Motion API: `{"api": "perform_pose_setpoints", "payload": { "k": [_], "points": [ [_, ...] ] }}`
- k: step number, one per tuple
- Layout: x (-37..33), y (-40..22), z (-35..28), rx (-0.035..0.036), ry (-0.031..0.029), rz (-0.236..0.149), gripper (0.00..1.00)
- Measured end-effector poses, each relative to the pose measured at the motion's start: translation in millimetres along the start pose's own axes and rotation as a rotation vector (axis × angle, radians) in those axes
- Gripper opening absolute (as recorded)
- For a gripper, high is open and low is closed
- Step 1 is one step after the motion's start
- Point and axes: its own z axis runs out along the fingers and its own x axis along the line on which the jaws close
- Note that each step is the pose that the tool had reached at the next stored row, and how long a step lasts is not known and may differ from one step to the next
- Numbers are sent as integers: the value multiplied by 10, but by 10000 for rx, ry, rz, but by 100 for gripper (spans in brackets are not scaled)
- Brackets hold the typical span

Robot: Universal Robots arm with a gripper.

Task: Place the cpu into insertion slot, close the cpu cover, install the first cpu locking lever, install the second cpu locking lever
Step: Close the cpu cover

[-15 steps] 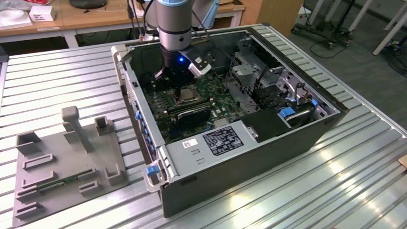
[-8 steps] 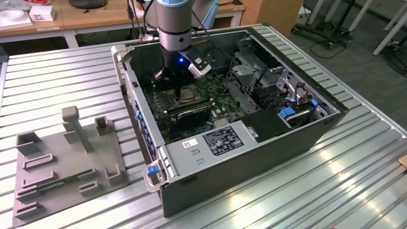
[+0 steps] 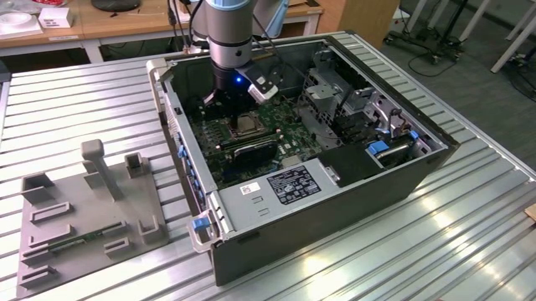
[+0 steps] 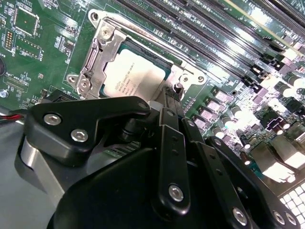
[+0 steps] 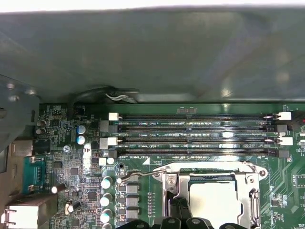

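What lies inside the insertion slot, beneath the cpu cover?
The cpu lies there, showing through the cut-out of the cpu cover. Anything under the cpu is hidden; the gripper covers one edge.

You had open room straight above the insertion slot (image 3: 245, 127), where the gripper (image 4: 170, 106) hung inside the case (image 3: 335, 207). The case wall (image 5: 152, 57) and the long memory slots (image 5: 190, 138) crowded one side of it; the drive cage (image 3: 322, 100) stood to the exterior view's right, the power supply (image 3: 293, 185) on the near side.
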Motion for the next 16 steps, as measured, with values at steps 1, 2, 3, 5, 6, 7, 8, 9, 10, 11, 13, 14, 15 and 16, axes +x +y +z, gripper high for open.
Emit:
{"api": "perform_pose_setpoints", "payload": {
  "k": [1, 2, 3, 5, 6, 7, 8, 9, 10, 11, 13, 14, 15, 16],
  "points": [
    [0, 0, 6, -4, -3, 0, 11],
    [0, 0, 13, -2, -3, 0, 11],
    [2, -1, 18, 0, -3, -1, 11],
    [3, -1, 23, 1, -2, 0, 11],
    [2, -1, 23, 2, -2, -1, 11],
    [3, -1, 23, 3, -1, 0, 11],
    [2, -1, 24, 2, -2, 0, 11],
    [2, -1, 24, 1, -3, 0, 11],
    [2, -1, 24, 1, -3, -1, 11],
    [3, -1, 27, -3, -5, -1, 11],
    [4, -1, 37, -7, -6, -1, 11],
    [4, -2, 38, -5, -5, 0, 11],
    [4, -2, 39, -5, -5, -1, 11],
    [4, -2, 39, -4, -5, 0, 11]
  ]
}}
